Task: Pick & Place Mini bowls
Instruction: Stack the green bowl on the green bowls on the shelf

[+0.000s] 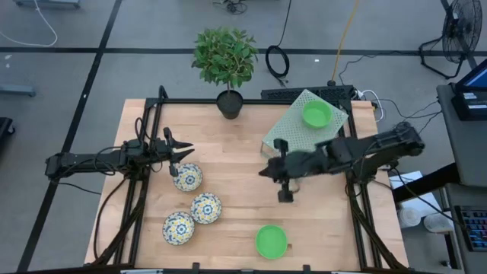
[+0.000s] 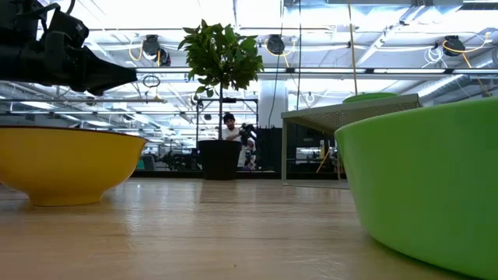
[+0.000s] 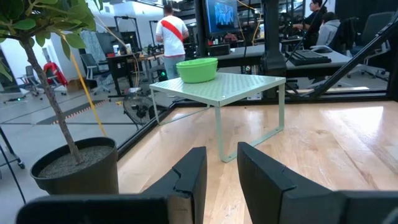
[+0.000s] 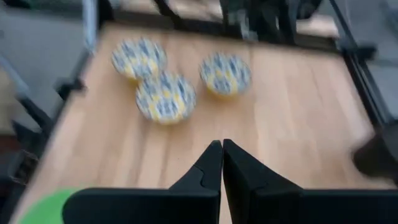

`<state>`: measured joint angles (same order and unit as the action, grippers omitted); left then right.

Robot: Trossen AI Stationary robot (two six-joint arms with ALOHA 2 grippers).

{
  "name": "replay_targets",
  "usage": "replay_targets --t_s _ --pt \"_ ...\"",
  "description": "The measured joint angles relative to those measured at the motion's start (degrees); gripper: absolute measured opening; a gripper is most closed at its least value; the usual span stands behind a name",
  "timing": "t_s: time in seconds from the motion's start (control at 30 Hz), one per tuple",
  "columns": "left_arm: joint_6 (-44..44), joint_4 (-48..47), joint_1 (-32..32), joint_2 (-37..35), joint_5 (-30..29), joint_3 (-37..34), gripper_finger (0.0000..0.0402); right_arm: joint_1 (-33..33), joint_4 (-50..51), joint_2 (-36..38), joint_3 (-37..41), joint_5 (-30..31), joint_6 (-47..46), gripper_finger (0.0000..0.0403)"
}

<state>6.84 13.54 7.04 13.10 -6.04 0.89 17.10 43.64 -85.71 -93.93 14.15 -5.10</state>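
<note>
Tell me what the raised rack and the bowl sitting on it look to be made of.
The raised rack looks like thin painted metal: pale green, with a grid of small perforations across its top and slim bent legs. The green bowl on it looks like plastic: one plain bright colour, smooth, with a soft sheen and no pattern. Neither can be confirmed by sight.

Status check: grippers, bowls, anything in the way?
Left gripper part open, empty, over patterned bowl. Right gripper shut, empty, mid-table. One green bowl on rack.

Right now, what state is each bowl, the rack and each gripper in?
Green bowl on rack: upright, empty.
Green bowl near front edge: upright on table.
Three floral bowls: upright, clustered on table.
Rack: standing.
Left gripper: part open, empty.
Right gripper: shut, empty.
</note>
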Motion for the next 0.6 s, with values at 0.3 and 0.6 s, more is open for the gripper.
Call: replay_targets --t_s 0.3,0.6 --pt "0.0 0.0 0.0 0.0 0.0 0.0 0.0093 5.8 28.5 -15.5 -18.8 0.8 -13.2 0.0000" --pt "0.0 0.0 0.0 0.0 0.0 0.0 0.0093 6.3 25.0 -19.5 -13.0 -16.6 -22.7 0.0031"
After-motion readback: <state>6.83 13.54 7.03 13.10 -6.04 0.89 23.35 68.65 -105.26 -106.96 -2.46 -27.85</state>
